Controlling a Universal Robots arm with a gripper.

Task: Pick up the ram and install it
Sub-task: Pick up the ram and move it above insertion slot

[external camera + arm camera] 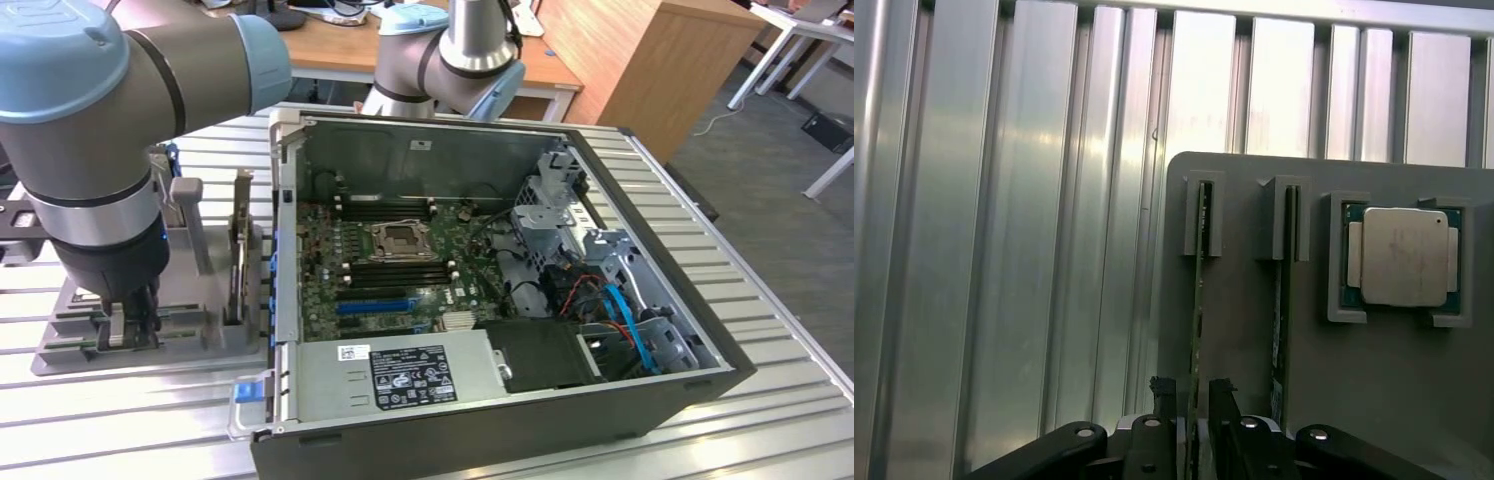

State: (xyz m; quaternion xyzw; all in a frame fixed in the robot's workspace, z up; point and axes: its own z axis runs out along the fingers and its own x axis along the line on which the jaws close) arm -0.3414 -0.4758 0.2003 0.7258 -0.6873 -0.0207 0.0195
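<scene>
Count: 1 gripper [1192, 388], 2 memory sticks, 1 processor chip [1404, 257], 1 grey holder [1244, 330], 1 open computer case [467, 440].

Nearest: the gripper is down over the holder, jaws apart. Its two black fingers [1164, 398] stand one on each side of the ram [1200, 290], with a sliver of gap at each face, so it is not clamped.

Ram: seen edge-on, a thin green board strip, long and narrow, standing upright in a slotted grey bracket of the holder. Chips and label cannot be made out from this angle.

Next: the second stick [1282, 310] stands parallel just beside it in its own bracket. Beyond that, the silver-capped processor chip lies flat in a square nest.

The holder rests on a ribbed aluminium table [1034, 250].

Farthest, exterior view: the gripper [127, 325] and holder [200, 335] are at 9 o'clock of the case; the motherboard [387, 260] lies inside it, and the power supply [400, 372] is at its 6 o'clock.
</scene>
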